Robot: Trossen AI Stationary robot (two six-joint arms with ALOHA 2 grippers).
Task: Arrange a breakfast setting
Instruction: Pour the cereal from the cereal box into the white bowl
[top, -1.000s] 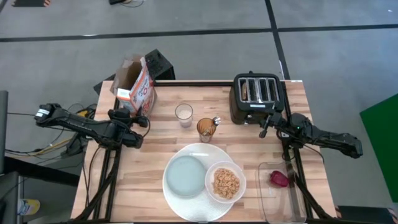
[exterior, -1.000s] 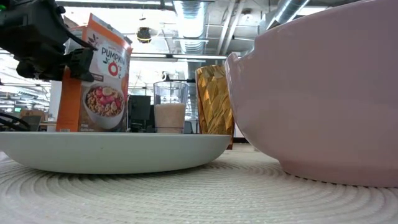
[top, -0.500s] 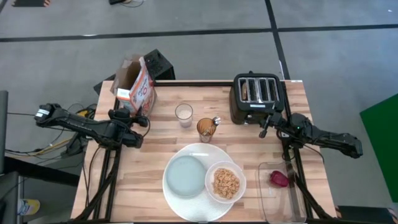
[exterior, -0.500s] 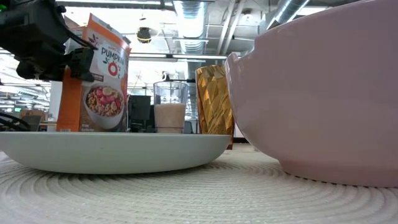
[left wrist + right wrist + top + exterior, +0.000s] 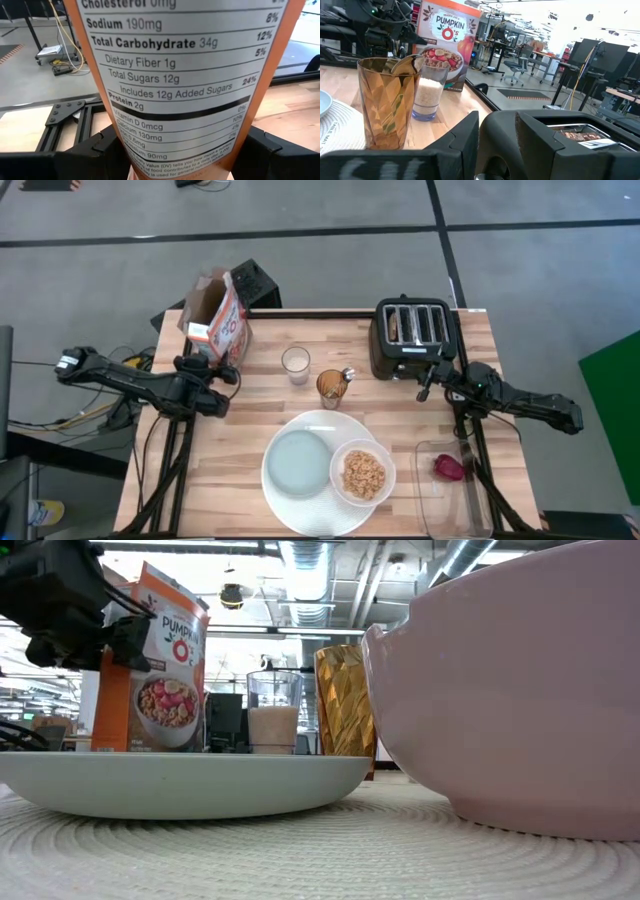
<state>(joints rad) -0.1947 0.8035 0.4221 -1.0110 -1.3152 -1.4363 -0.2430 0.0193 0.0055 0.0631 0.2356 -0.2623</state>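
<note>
Well above the table, the left gripper (image 5: 222,371) pinches the cereal box (image 5: 225,320); right gripper (image 5: 428,379) fingers unclear.

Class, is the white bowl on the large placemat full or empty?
Partly full: the white bowl holds tan cereal covering its bottom, seen from above on the large white placemat.

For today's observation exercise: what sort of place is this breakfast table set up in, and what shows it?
Most likely a robotics lab or workshop, not a kitchen. The wooden table stands on a bare concrete floor marked with dark lines, and beyond the cereal box are office chairs, workbenches and exposed ceiling ducts.
</note>
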